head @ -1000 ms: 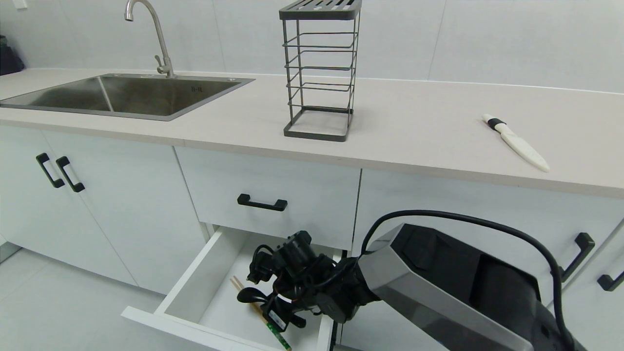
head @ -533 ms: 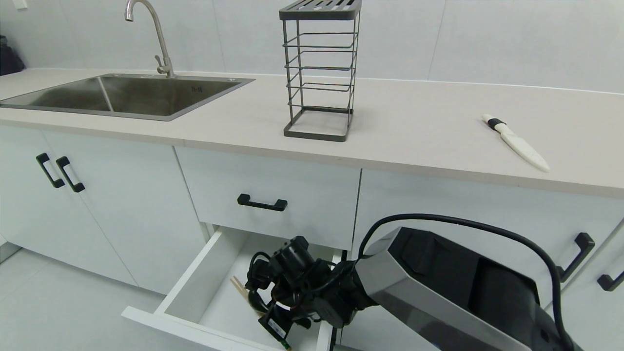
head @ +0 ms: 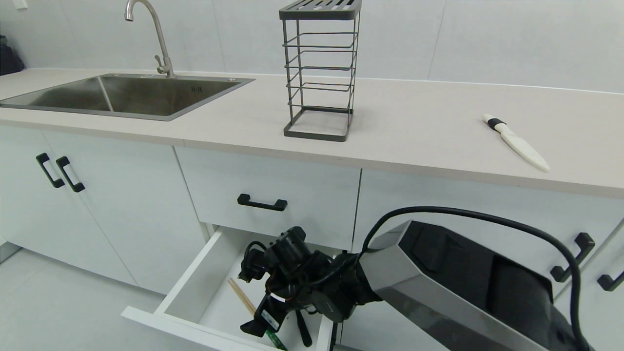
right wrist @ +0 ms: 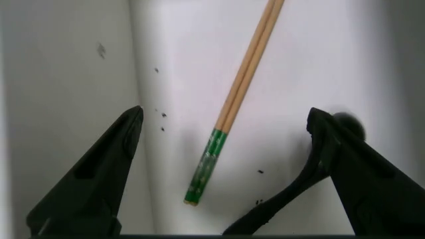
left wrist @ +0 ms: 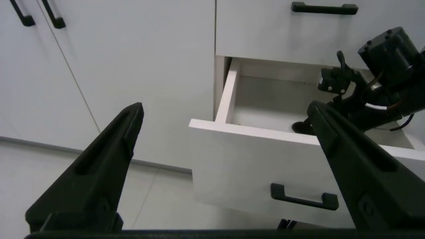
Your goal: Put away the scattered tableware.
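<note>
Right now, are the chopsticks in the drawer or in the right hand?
In the drawer. The chopsticks lie flat on its floor; the open right hand hovers above.

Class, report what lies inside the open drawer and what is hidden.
Inside the drawer lie chopsticks and a black utensil, under the open right end effector. The arm covers the drawer's right side.

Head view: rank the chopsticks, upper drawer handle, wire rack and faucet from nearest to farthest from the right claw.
From the right claw, open inside the drawer:
1. Chopsticks, in the drawer beside it.
2. Upper drawer handle, just above.
3. Wire rack, on the counter.
4. Faucet, back left by the sink.
</note>
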Controlling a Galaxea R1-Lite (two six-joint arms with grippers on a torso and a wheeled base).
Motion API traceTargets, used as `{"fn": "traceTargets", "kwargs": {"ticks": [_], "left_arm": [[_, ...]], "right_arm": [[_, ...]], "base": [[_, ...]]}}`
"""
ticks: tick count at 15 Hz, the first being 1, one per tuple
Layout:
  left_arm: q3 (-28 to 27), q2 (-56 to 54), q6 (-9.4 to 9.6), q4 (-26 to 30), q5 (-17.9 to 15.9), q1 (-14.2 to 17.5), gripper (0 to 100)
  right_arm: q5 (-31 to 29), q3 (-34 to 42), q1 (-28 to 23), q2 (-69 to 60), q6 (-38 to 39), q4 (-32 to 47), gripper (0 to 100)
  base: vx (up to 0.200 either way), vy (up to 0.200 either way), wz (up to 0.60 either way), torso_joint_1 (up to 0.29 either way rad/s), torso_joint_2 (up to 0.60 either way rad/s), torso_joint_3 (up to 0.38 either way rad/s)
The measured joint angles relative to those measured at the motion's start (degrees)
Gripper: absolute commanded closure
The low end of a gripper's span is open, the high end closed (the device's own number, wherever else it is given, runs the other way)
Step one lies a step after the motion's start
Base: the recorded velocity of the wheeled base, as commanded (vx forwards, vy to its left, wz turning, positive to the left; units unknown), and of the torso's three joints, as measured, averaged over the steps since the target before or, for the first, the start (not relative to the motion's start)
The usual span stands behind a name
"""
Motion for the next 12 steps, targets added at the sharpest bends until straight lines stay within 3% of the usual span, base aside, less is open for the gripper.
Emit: {"fn": "traceTargets", "kwargs": {"ticks": [6,9,12], "left_arm": [[0.00,0.00,0.00,0.00,0.00,0.00,0],[0.00,0.00,-0.02,0.00,0.02,0.00,0],[0.00,0.00,0.00,0.00,0.00,-0.02,0]], "right_arm": [[-1.72,6.91,2.51,-12.42,0.90,-0.16,0],[-4.44,17.55,3.62,-23.21,1.54,-2.24,0],[-6.75,34.49,4.41,-35.63,4.66,-7.17,0]], "base": [[0.000,0.000,0.00,0.000,0.00,0.000],[0.000,0.000,0.00,0.000,0.00,0.000],[0.000,0.000,0.00,0.000,0.00,0.000]]}}
